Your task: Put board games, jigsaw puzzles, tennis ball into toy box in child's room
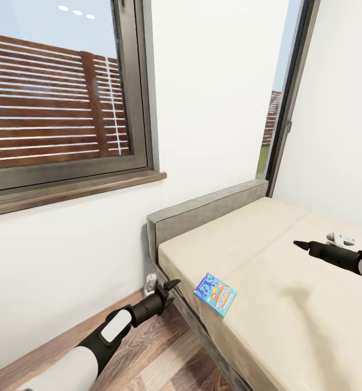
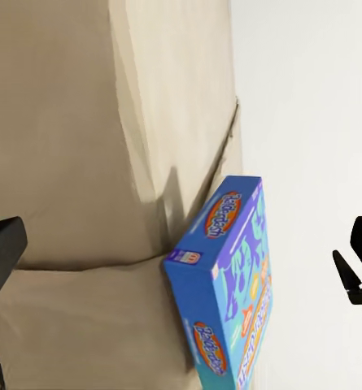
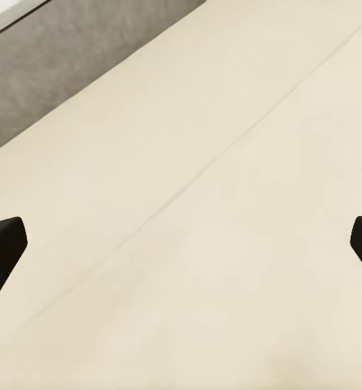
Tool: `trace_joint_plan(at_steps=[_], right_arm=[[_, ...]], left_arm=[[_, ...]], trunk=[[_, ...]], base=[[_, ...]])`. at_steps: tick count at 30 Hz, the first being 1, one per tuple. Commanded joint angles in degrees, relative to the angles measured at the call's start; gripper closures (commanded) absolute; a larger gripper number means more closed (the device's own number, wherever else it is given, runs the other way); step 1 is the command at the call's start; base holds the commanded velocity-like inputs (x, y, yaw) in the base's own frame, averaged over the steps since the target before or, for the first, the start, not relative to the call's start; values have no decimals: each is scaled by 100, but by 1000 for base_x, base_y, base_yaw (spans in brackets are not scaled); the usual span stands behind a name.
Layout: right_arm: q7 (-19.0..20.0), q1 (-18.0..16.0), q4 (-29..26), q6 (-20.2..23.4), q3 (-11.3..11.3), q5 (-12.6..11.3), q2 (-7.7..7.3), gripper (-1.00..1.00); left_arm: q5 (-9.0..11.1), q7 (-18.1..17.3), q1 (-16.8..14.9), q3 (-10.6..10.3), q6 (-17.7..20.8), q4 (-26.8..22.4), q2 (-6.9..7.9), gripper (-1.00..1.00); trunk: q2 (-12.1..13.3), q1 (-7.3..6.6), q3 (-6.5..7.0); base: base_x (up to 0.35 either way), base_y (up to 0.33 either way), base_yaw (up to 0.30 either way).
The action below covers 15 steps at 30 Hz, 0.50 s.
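Black and slim, our left gripper spreads wide beside the bed; just to its right a glossy blue board game lies flat near the beige mattress edge. Farther right, our right gripper hovers, fingers wide, over smooth fabric.

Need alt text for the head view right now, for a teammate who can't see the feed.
A blue board game box lies near the edge of the beige bed, with the left hand beside it, open. The right hand hovers over the mattress; a window is behind.
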Motion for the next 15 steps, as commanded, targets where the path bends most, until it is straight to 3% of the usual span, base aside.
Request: trace_joint_plan(at_steps=[1, 15], right_arm=[[27, -3, -3, 31, -36, 8, 0, -100], [27, 14, -75, 32, -137, 8, 0, -100]], left_arm=[[51, -9, -6, 10, 24, 27, 4, -100], [30, -13, -6, 260, 24, 98, 7, -100]], trunk=[[-3, -1, -6], [-3, -1, -6]], base=[[0, 0, 0], [0, 0, 0]])
